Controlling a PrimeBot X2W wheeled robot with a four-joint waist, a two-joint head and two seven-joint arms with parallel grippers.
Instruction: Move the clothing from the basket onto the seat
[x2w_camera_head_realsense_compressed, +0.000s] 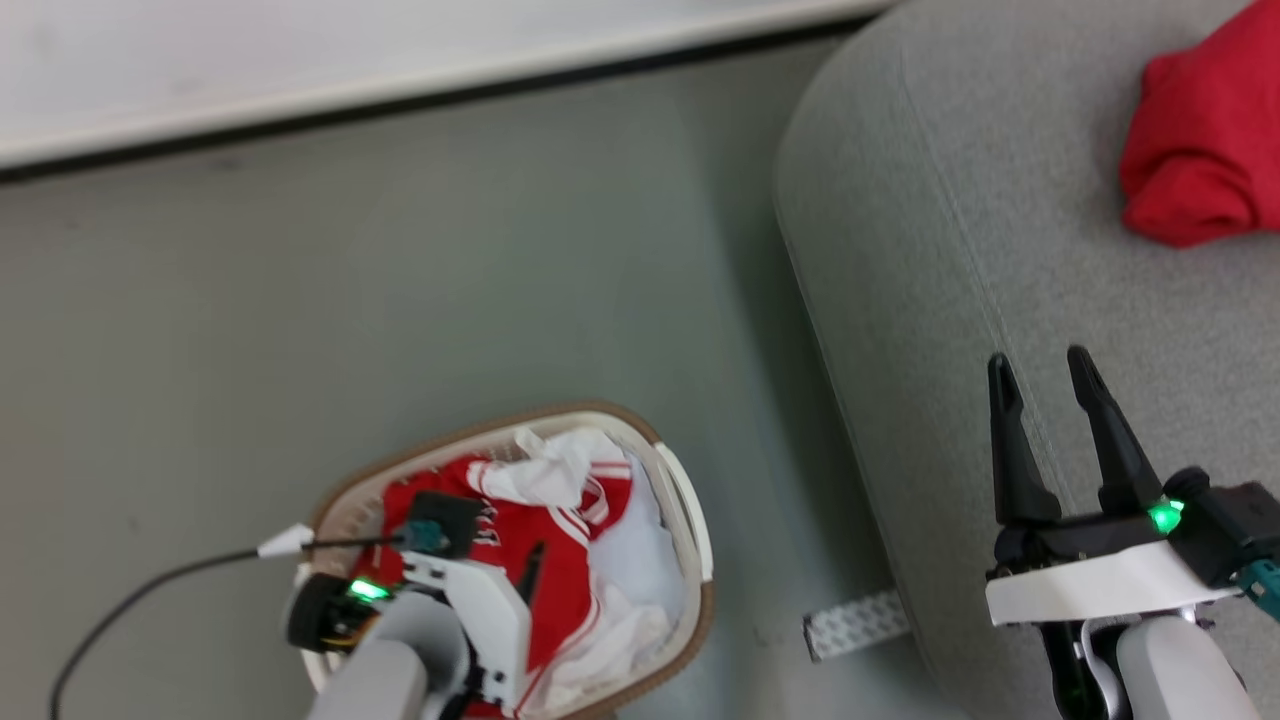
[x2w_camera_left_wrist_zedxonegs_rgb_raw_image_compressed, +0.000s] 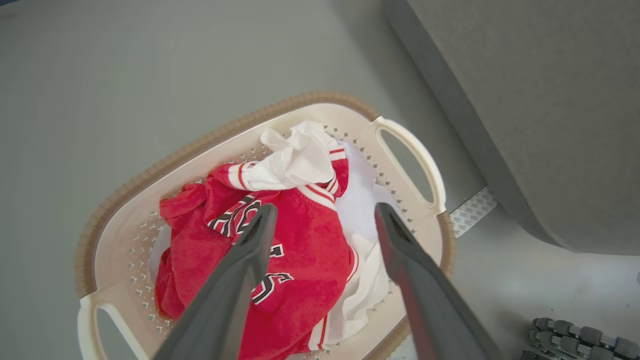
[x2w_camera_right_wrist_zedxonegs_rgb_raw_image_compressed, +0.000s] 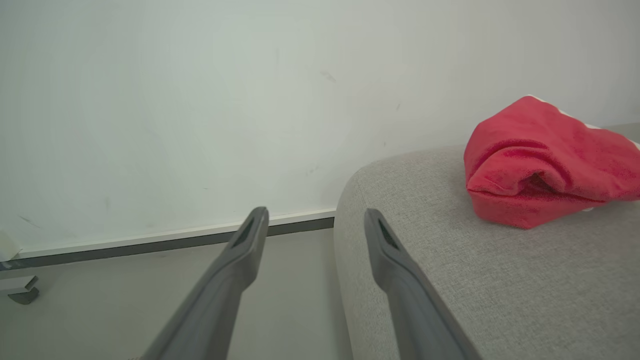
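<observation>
The cream basket (x2w_camera_head_realsense_compressed: 690, 520) with a brown rim stands on the floor, left of the seat. Inside it lies red clothing (x2w_camera_left_wrist_zedxonegs_rgb_raw_image_compressed: 300, 250) with white trim and black-and-white lettering, bunched with white fabric (x2w_camera_left_wrist_zedxonegs_rgb_raw_image_compressed: 300, 155). My left gripper (x2w_camera_left_wrist_zedxonegs_rgb_raw_image_compressed: 325, 212) hangs open just above this pile, holding nothing. One dark finger (x2w_camera_head_realsense_compressed: 530, 575) of it shows over the basket. Another red garment (x2w_camera_head_realsense_compressed: 1200, 150) lies crumpled on the light-grey seat (x2w_camera_head_realsense_compressed: 950, 200). Over the seat's near left edge my right gripper (x2w_camera_head_realsense_compressed: 1040, 362) stands open and empty, well short of that garment (x2w_camera_right_wrist_zedxonegs_rgb_raw_image_compressed: 540, 165).
Grey floor runs from the basket to a white wall with a dark baseboard (x2w_camera_head_realsense_compressed: 400, 90). A patterned strip (x2w_camera_head_realsense_compressed: 855, 622) lies on the floor at the seat's foot. A black cable (x2w_camera_head_realsense_compressed: 130, 600) trails left from my left wrist.
</observation>
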